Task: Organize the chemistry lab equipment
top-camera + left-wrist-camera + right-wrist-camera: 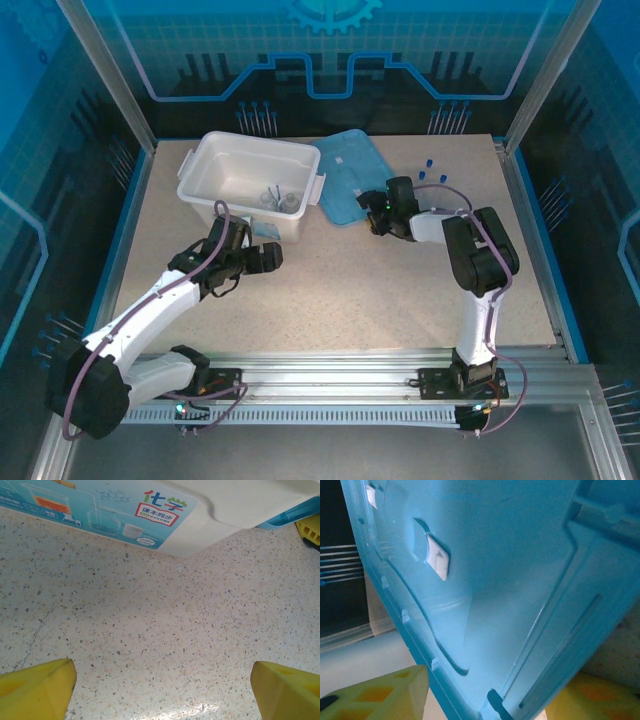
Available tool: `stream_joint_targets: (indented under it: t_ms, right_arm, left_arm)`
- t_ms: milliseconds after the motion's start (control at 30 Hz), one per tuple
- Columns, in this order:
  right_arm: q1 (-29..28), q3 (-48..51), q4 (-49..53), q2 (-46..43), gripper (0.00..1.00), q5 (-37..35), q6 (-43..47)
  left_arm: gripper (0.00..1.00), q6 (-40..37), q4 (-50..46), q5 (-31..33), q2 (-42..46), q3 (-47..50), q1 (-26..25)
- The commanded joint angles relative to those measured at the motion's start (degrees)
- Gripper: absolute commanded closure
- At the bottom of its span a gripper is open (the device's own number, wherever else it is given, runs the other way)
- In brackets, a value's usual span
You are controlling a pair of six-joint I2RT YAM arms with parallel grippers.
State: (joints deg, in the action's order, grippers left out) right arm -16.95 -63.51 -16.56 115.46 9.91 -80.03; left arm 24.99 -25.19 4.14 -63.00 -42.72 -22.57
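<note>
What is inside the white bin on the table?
Inside the white bin, small clear glass vessels stand near its right front corner. Their exact kind is too small to tell. The front wall hides the floor just behind it.

white bin [197, 178], light-blue lid [350, 185], blue-capped tubes [427, 162]

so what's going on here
Lab gear is being tidied. Some glassware already sits in the bin. The right tool straddles the edge of the lid; a grip can't be confirmed. The left tool hangs open over bare table by the bin. Capped tubes wait right of the lid.
</note>
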Motion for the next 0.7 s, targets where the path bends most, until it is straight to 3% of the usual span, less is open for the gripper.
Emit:
stream_joint_targets:
  t_ms: [0,667]
  right_arm:
    - [-1.0,-2.7,-6.7,3.6,0.40,-0.4,-1.4]
    - [-1.5,-7.7,-0.1,-3.9,0.56,-6.7,5.4]
  left_arm:
    - [0.09,-0.1,-0.4,0.0,-0.2,-0.6,-0.5]
    - [0.09,-0.5,-0.3,-0.6,-0.5,-1.3,-0.4]
